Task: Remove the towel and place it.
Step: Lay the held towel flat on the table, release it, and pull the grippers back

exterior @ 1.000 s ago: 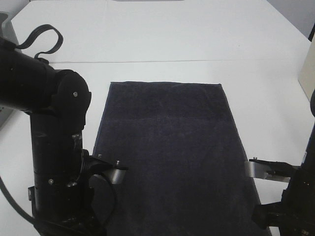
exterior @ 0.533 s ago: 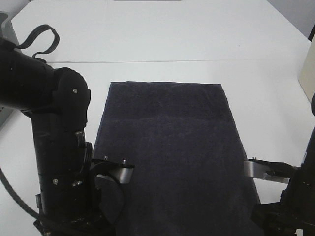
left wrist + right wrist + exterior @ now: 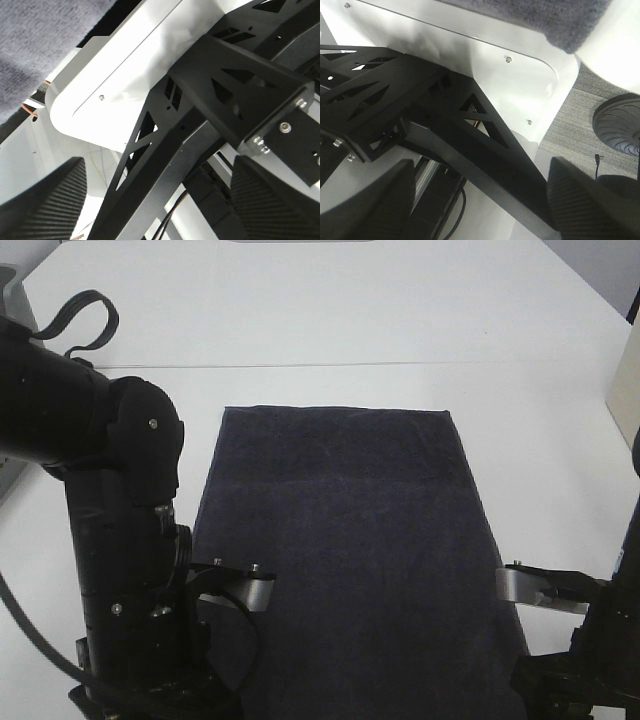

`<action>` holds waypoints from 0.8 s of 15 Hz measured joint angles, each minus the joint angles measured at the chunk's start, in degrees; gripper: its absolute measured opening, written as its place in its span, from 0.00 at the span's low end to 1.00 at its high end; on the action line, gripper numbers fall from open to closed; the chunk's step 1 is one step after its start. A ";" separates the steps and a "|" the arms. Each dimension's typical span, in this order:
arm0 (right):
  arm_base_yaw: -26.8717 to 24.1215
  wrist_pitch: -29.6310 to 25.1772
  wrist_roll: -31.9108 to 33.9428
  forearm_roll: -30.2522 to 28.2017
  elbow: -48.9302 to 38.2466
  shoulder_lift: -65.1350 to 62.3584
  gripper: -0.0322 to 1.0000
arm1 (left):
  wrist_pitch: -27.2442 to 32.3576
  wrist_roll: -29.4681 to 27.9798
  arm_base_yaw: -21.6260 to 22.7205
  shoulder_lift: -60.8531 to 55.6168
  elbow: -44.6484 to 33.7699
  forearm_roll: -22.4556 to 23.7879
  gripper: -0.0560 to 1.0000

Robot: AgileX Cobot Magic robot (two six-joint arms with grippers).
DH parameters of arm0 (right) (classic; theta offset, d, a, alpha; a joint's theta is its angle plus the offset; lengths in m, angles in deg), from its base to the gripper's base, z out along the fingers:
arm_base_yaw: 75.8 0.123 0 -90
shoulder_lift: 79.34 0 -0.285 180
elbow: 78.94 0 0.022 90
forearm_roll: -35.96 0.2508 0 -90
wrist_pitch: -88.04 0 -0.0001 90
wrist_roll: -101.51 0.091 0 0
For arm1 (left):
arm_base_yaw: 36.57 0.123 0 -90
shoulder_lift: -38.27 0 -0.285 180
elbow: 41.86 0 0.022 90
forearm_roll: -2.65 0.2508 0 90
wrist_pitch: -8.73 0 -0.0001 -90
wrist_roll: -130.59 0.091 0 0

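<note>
The dark charcoal-navy towel lies spread flat on the white table, reaching from the middle to the near edge. Its edge hangs over the table rim in the left wrist view and in the right wrist view. My left arm stands at the towel's near left side. My right arm is at its near right corner. Both grippers point down past the table's near edge. The left gripper and the right gripper are open and empty, with their fingers wide apart.
A black strap loop sits on my left arm, near a grey object. A beige object stands at the right edge. Under the table edge are a black frame and a castor wheel.
My left arm has swung slightly right, bringing its silver wrist bracket over the towel's near left edge. The right arm and the towel have barely moved.
</note>
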 joint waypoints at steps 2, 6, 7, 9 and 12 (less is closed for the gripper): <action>0.00 -0.29 0.00 0.00 0.00 0.00 0.72 | 0.29 0.00 0.00 0.00 0.29 -0.74 0.76; 0.00 -1.15 0.00 0.00 1.60 -1.55 0.72 | 1.09 0.00 0.00 0.00 5.67 -0.69 0.76; 0.00 -1.20 0.00 0.00 3.95 -3.44 0.72 | 1.15 0.00 0.00 0.00 8.31 0.11 0.76; 0.00 -0.80 0.97 -0.29 10.20 -6.88 0.72 | 1.26 -0.52 0.69 0.00 14.90 1.95 0.76; -2.18 0.74 6.53 -4.58 22.75 -9.57 0.72 | 1.26 -1.15 6.30 0.00 25.32 4.35 0.76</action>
